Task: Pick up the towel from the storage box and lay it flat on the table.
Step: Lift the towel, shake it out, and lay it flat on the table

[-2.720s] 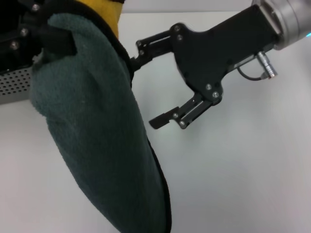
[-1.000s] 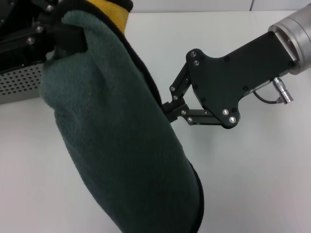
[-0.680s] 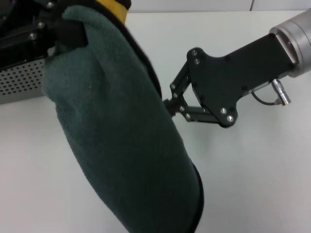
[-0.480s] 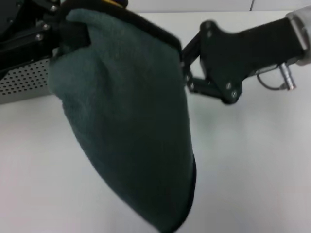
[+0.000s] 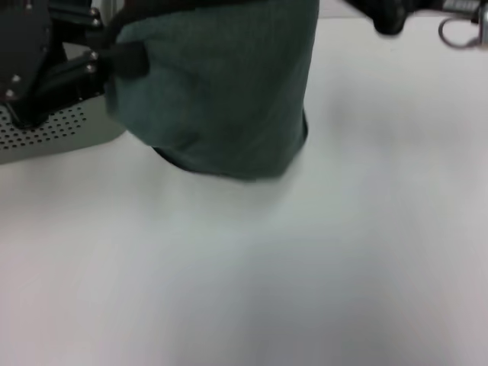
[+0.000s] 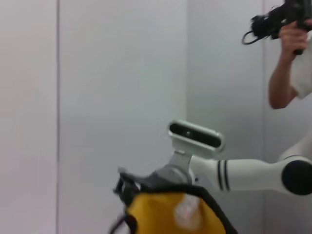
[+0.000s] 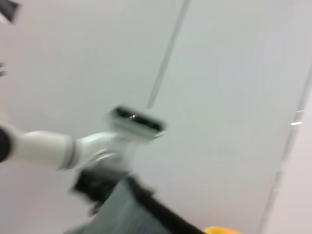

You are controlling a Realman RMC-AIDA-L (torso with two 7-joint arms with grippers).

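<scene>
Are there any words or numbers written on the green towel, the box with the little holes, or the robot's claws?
Only pale lettering on the right claw, too blurred to read.
The dark green towel is plain, with no tag in view.
The perforated storage box shows only holes.
The left claw, pinching the towel's edge, shows only screws.
The white table is plain.

A robotics lab or test room seems to be showing here; plain pale panelled walls (image 6: 122, 73) are running behind the arms, and a bare white table (image 5: 320, 259) is serving as the bench. A person (image 6: 292, 63) is standing by the wall, holding up a dark device
</scene>
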